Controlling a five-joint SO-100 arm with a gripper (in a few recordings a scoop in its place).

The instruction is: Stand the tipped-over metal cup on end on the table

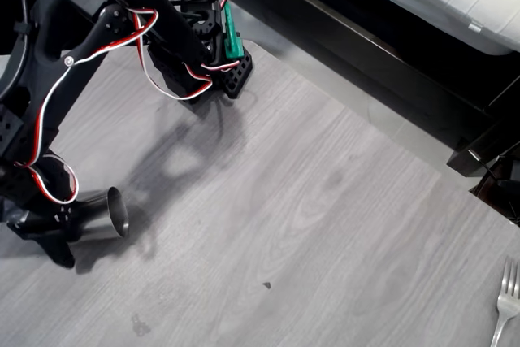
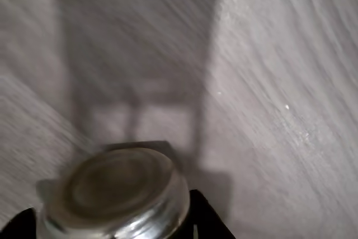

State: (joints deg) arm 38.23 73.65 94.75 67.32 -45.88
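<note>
At the left edge of the overhead view, the metal cup (image 1: 107, 215) lies on its side on the grey wood-grain counter (image 1: 325, 225), its open mouth turned toward the right and its narrower end reaching into the black claw (image 1: 50, 232). Seen from the wrist view, the cup's stepped base (image 2: 114, 191) faces the camera with the dark fingertips (image 2: 204, 219) flanking it left and right, so the claw appears to be closing, still wide, around the cup, though the contact itself is blurred. My worry is the smooth, tapered steel: as the arm tips it upright, the cup could slide out of the grip or roll away, and a release made while it leans would let it topple again. As far as the mouth shows, nothing seems to be inside the cup, so no spill is likely. A silver fork (image 1: 505, 302) lies well apart at the lower right.
</note>
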